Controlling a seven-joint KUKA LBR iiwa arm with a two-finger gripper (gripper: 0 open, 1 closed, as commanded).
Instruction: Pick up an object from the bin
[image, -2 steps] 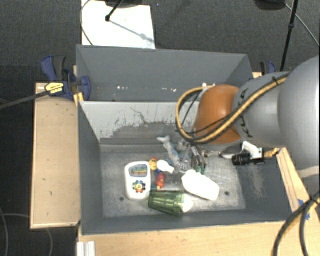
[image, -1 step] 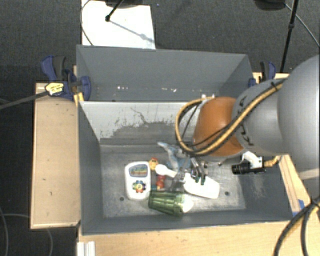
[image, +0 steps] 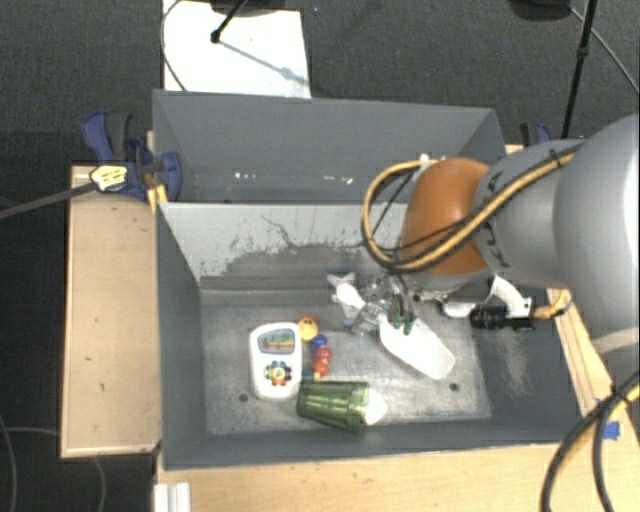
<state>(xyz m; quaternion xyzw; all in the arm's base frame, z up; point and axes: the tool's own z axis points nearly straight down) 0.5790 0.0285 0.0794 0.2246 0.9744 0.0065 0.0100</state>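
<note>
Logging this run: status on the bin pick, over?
Gripper low, right of bin centre, at top end of white flat oblong plastic piece. Small white item close beside it. Green cylinder, white toy phone well clear.

Grey bin (image: 190, 300), white toy (image: 276, 362) with multicoloured buttons, dark green cylinder (image: 333, 403), white scoop (image: 422, 352), orange wrist cover (image: 450, 215)

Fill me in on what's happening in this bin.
The robot arm reaches in from the right, its gripper low at the upper end of a white oblong piece near the middle. A small white scrap lies just left. A white button toy, a red-yellow trinket and a green bottle lie at the front left, apart from it. Nothing is lifted yet.
</note>
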